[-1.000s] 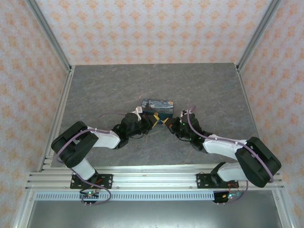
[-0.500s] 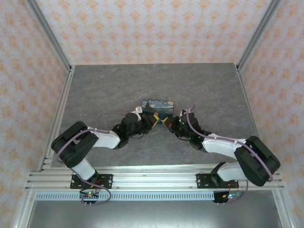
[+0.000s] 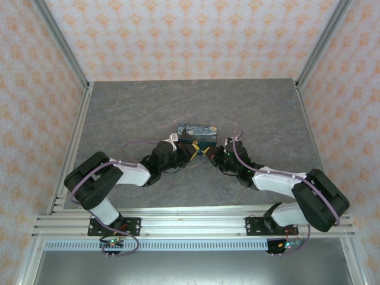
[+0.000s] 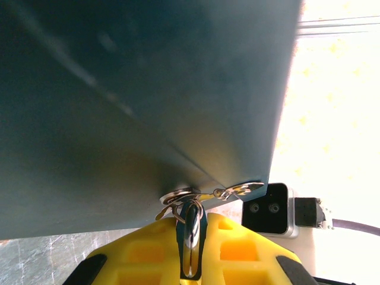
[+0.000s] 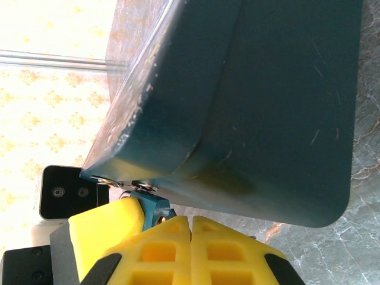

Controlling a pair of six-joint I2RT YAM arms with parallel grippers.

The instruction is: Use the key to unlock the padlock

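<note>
The padlock point(image 4: 190, 237), a tiny dark bluish body with a silvery metal piece in its middle, is sitting between the yellow fingers point(image 4: 237, 252) of the left gripper point(image 4: 190, 225), which is clamping firmly on it. The box's metal clasp is at its upper end, just under the edge of the painted box point(image 4: 148, 89).

In the right wrist view the padlock point(image 5: 153, 205) is showing as a small bluish piece, just by the fingertips of the right gripper point(image 5: 190, 221). The two yellow fingers point(image 5: 228, 249) of this gripper are pressing flat against each other, and nothing is showing between them.

From above, the left gripper point(image 3: 191, 148) and the right gripper point(image 3: 215, 155) are meeting tip to tip, just before the near side of the painted box point(image 3: 198, 132). The box is lying near the middle of the grey marbled worktop point(image 3: 261, 113).
</note>
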